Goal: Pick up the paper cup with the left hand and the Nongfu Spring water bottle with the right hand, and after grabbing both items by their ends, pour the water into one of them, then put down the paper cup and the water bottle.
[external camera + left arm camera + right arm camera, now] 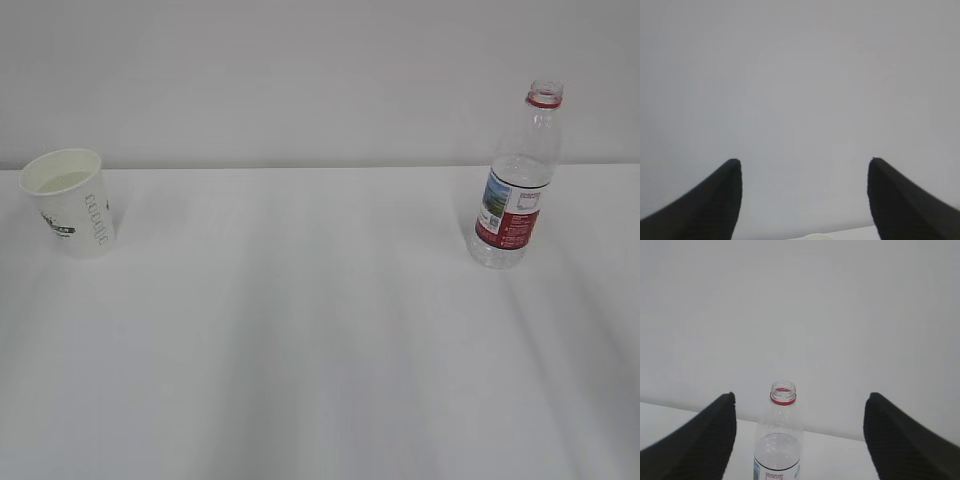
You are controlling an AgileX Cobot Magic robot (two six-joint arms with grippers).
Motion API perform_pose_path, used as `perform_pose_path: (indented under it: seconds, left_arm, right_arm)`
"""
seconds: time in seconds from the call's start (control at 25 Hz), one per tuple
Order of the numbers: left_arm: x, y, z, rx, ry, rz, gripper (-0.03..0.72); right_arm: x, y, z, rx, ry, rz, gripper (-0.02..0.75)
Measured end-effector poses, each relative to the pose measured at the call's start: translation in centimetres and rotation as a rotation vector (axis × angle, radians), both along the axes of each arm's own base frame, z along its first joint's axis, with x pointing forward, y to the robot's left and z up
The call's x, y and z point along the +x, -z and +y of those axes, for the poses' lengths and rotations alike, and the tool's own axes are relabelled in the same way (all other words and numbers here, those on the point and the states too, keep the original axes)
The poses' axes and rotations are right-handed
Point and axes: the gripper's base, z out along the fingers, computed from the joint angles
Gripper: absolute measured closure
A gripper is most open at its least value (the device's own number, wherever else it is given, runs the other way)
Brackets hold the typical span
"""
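Two task items are seen standing upright and well apart on the white table [320, 330]. The paper cup [72, 200] is placed at the far left of the exterior view, near the table's back edge, with its rolled rim facing up and grey-green lettering on its side; whether liquid lies inside cannot be told for certain. The Nongfu Spring water bottle [517, 180] is set at the right, uncapped, with a red neck ring and a label showing a green landscape above a red band. The water [777, 447] is visible through the clear wall, its surface lying just above the label.

From the right wrist view, the bottle is seen ahead of the right gripper [799, 412], slightly left of the midline between the dark fingers [710, 440], and untouched by either one (a clear gap is kept on both sides). The jaws are spread wide and nothing is gripped.

From the left wrist view, the left gripper [805, 172] is likewise spread wide and empty, its fingers [715, 200] set against the plain grey wall [800, 75]. Only a pale sliver at the bottom edge, below and between the fingers, is shown; it cannot be said whether this belongs to the cup.

Neither gripper appears in the exterior view.
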Motion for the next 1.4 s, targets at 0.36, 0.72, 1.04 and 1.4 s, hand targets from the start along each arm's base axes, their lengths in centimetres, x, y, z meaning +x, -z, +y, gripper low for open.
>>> perform_pose_path:
  seconds: [0.36,0.72,1.04,1.4]
  left_arm:
    - [-4.2,-3.4,0.4,0.024,0.010,0.012,0.125]
    - [-8.3,-3.0,0.8,0.033,0.017,0.103,0.134]
    - [-11.8,-1.5,1.2,0.005,0.020,0.203,0.135]
    - [-12.8,0.5,1.4,0.013,0.017,0.411,0.136]
  right_arm:
    - [-5.0,-1.8,-0.6,-0.014,0.017,-0.004,0.142]
    - [-8.7,-1.4,-1.2,-0.026,0.039,0.091,0.144]
    - [-11.4,-2.1,-1.6,-0.030,0.057,0.166,0.144]
    - [-14.3,-0.6,-2.1,-0.037,0.075,0.285,0.144]
